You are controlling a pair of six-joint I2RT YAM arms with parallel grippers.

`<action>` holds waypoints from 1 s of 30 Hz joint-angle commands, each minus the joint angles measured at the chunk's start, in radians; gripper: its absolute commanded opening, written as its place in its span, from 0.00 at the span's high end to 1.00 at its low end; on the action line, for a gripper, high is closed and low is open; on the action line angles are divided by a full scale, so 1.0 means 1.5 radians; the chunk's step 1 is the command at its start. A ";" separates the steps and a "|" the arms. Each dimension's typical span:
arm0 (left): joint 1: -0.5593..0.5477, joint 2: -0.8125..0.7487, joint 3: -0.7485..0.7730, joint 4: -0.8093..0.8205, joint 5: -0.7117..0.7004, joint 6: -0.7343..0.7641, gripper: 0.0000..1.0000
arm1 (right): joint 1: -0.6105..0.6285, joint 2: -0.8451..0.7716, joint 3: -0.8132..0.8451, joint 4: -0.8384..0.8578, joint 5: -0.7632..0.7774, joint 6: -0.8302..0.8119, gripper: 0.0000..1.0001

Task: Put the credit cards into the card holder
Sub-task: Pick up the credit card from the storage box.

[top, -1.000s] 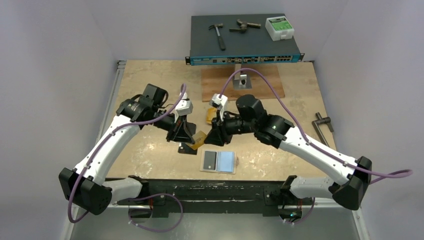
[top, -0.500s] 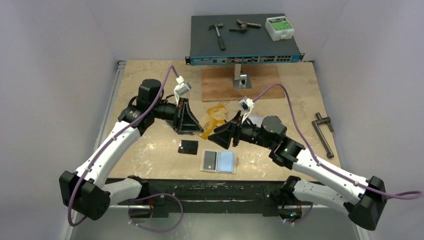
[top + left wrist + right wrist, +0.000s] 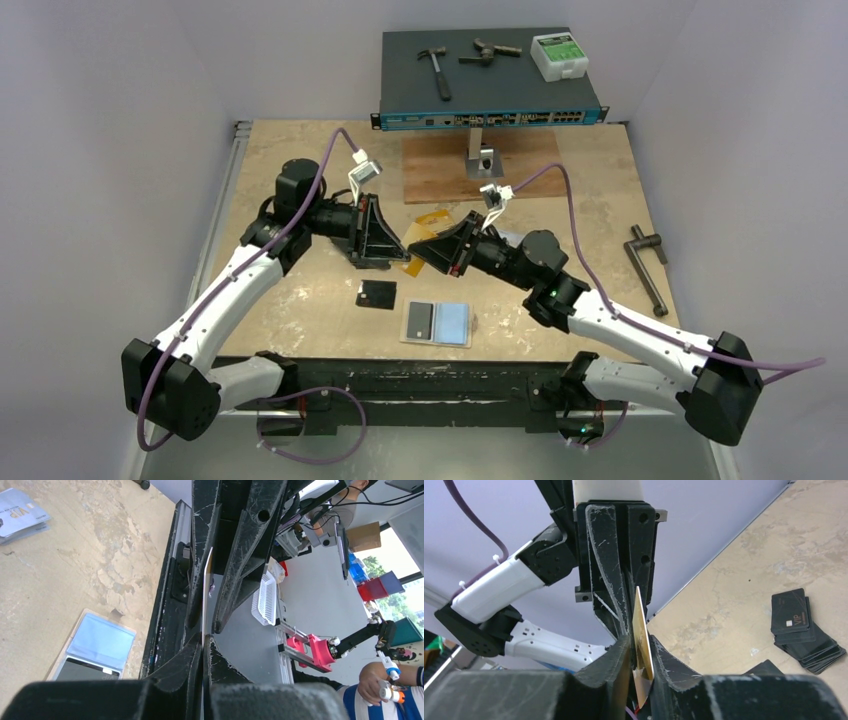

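- Above the middle of the table [image 3: 300, 170], my left end effector [image 3: 202, 647] is pressed together on a gold card [image 3: 206, 595]. It pinches one end, so the card stands edge-on between the pads.
- Facing it tip to tip, my right end effector [image 3: 639, 652] brackets the other end of the same card. Its fingers lie close to both faces, but I cannot tell whether they clamp the card or merely flank it.
- Step in hand, as I judge it: a mid-air handover or regrip of one credit card, held clear of the table.
- Next move, as I judge it: one end effector must let go while the other holds firm. The holder of the card then carries it down to the card holder [image 3: 437, 323] and feeds a leading edge squarely into a pocket mouth. A thin, stiff card entering a flat slot leaves little room for tilt.
- Gold card: thin, rigid, glossy metallic plastic.
- Card holder: lies open and flat by the near edge of the table, well apart from the held card. It has a pale tan border, one grey pocket and one light-blue pocket, with soft matt faces.
- Other credit cards: a stack of blue-grey cards [image 3: 20, 517] marked VIP and some orange-gold cards [image 3: 432, 218], all flat on the table.
- Table: pale, mottled, scuffed board.
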 commanded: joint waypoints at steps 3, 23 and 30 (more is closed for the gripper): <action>0.005 -0.008 -0.019 0.086 0.009 -0.069 1.00 | -0.001 -0.022 -0.030 0.052 0.041 0.040 0.79; 0.013 -0.001 -0.007 0.012 -0.047 -0.023 0.82 | -0.008 -0.033 -0.023 0.031 0.071 0.046 1.00; 0.013 0.077 0.176 -0.475 -0.357 0.386 0.00 | -0.094 0.004 0.048 -0.309 0.039 -0.016 1.00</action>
